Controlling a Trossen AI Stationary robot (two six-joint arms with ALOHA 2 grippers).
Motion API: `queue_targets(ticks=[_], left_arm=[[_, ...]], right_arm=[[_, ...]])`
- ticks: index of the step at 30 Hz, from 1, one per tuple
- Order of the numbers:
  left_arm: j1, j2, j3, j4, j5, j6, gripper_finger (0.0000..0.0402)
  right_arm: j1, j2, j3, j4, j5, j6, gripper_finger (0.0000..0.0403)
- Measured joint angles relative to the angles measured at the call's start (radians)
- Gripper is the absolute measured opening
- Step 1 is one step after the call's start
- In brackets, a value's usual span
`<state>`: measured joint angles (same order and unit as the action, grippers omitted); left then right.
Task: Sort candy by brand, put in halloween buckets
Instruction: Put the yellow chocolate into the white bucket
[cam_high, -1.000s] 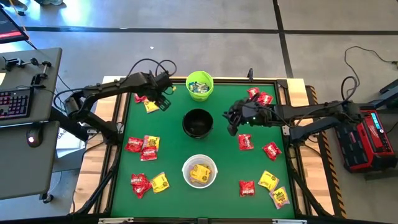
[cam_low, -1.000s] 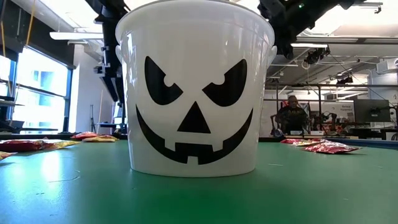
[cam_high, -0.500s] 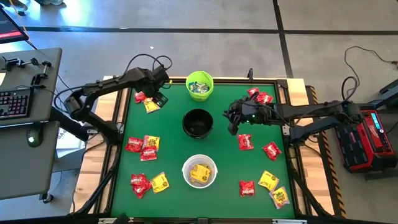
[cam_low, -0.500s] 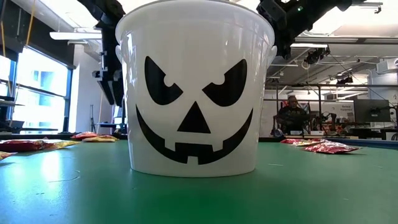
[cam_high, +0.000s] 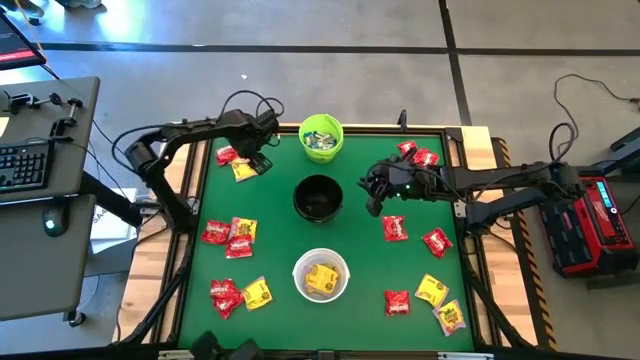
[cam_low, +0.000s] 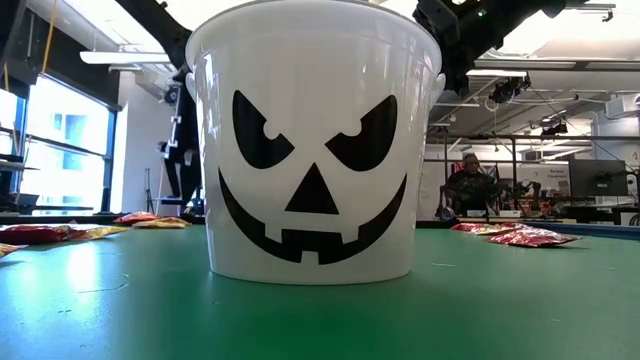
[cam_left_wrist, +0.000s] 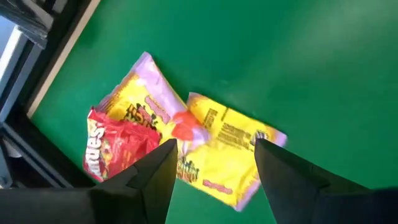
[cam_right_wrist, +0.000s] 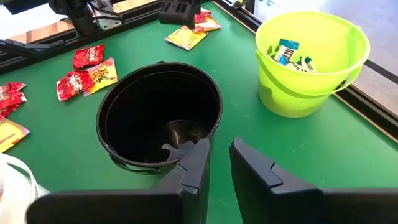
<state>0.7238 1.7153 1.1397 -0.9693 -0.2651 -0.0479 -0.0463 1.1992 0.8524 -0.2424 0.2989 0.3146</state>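
The left pincer (cam_high: 257, 160) is hovering with its jaws spread wide and nothing between them, directly over a yellow packet (cam_left_wrist: 227, 155) lying at the far left corner of the desk (cam_high: 275, 215). In the left wrist view the two dark fingers (cam_left_wrist: 149, 180) are straddling that packet, which is touching a second yellow packet (cam_left_wrist: 134, 102) and a red packet (cam_left_wrist: 115, 146) beside it. The wide stance probably serves to bracket just one packet out of the small cluster. The left arm is reaching in from the left edge, elbow bent, wrist tipped downward over the corner.

The right pincer (cam_right_wrist: 219, 162) is hanging just right of the black bucket (cam_high: 318, 197), its fingers nearly together with only a narrow gap, and nothing can be seen held between them. Its arm is stretching in well above the desk from the right side, apparently waiting.

The three buckets are lined up down the middle of the desk: the lime green bucket (cam_high: 321, 137) at the far edge holding pale blue-white packets, the black one in the centre looking empty, and the white bucket (cam_high: 321, 275) nearest, holding yellow packets. Going by those contents, the yellow packet would belong in the white bucket. Loose red and yellow candy is lying scattered on both sides, so the sorting looks well short of done.
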Motion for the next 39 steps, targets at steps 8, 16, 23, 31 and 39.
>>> queue_targets(ticks=[8,16,23,31,39], left_arm=[[0.05,0.089,0.0,-0.004,-0.026,-0.047,0.021],[0.08,0.142,0.0,0.01,-0.033,-0.041,0.0209],[0.093,0.143,0.0,0.021,-0.019,0.018,0.018],[0.095,0.145,0.0,0.002,0.055,0.058,0.0074],[0.094,0.097,0.0,-0.006,0.057,0.08,0.0003]], right_arm=[[0.0,0.0,0.0,0.0,0.032,-0.001,0.0053],[0.0,0.0,0.0,-0.003,0.04,-0.001,0.0053],[0.0,0.0,0.0,-0.004,0.046,-0.001,0.0053],[0.0,0.0,0.0,-0.004,0.047,-0.001,0.0053],[0.0,0.0,0.0,-0.004,0.047,-0.001,0.0053]])
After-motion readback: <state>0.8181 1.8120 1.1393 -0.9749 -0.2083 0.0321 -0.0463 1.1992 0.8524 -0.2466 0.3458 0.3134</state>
